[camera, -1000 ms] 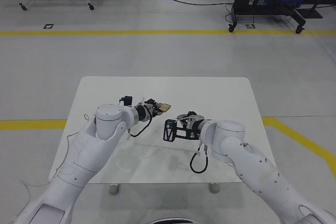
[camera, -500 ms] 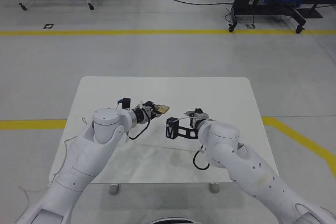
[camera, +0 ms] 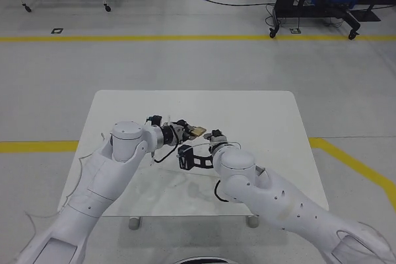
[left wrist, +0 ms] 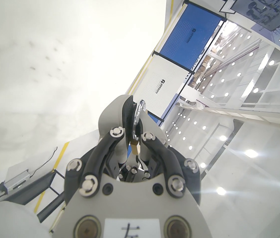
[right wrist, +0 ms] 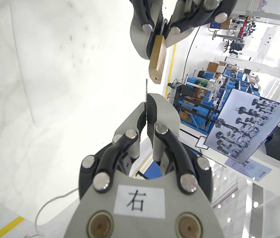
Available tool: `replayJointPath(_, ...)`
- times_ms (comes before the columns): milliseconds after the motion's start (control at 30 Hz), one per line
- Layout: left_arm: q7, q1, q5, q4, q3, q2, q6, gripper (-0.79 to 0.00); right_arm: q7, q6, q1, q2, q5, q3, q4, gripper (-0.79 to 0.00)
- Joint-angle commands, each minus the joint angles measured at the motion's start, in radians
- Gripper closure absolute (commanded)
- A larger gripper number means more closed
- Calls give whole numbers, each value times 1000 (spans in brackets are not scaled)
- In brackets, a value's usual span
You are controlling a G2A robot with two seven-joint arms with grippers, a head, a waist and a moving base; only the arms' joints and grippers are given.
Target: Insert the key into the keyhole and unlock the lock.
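A brass padlock (camera: 197,131) hangs above the white table (camera: 264,112), held in my left gripper (camera: 188,128). In the left wrist view that gripper (left wrist: 136,110) is shut on the lock's silver shackle (left wrist: 138,115), with the brass body (left wrist: 135,148) between the finger bases. My right gripper (right wrist: 148,105) is shut on a thin key (right wrist: 146,91), seen edge-on. The key's tip stands just short of the padlock's (right wrist: 157,60) lower end and slightly to one side of it. In the top view the right gripper (camera: 183,157) sits close to the lock, on its right side.
The tabletop around both arms is bare white. Black cables (camera: 162,153) loop from both wrists above it. Yellow floor lines (camera: 33,146) run past the table's sides, and the table's front edge (camera: 185,214) lies under my forearms.
My right arm has swung left in the top view, carrying the key closer to the padlock. The left arm with the padlock has stayed nearly still.
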Motion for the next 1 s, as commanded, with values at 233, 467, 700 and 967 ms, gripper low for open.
replayJointPath(233, -187, -96, -50, 241, 59, -28, -105, 0, 52, 52, 6, 33, -63, -45, -25, 0)
replayJointPath(467, -324, -164, -83, 382, 102, -54, -164, 0, -38, -39, 55, 70, -171, -112, -51, 0)
replayJointPath(700, -356, -203, -110, 462, 113, -73, -200, 0, -113, -113, 26, 106, -406, -120, -96, 0)
replayJointPath(967, -283, -198, -83, 450, 86, -72, -259, 0, -137, -137, -18, 118, -470, -87, -125, 0)
